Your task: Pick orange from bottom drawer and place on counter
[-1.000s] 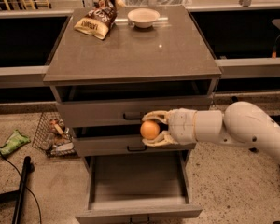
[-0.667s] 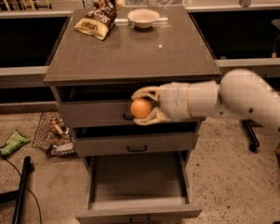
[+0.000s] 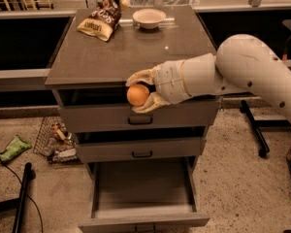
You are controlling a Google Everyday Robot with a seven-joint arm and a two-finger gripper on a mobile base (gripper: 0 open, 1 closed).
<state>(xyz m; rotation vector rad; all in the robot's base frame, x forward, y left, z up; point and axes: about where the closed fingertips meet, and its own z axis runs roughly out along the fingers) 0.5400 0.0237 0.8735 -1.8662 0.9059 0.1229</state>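
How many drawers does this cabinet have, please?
3, stacked under the counter: top drawer, behind the gripper whose jaws clasp the orange; middle drawer; bottom drawer, pulled open.

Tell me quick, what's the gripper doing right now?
The gripper is closed on the orange, holding it just at the counter's front edge.

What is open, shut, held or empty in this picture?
bottom drawer: pulled open, nothing inside.
two upper drawers: look pushed in.
orange: held in the hand, not yet on the counter.
hand: shut on the orange, just at the counter's front edge.
bowl: upright on the counter, looks empty.
snack bag: lying on the counter.
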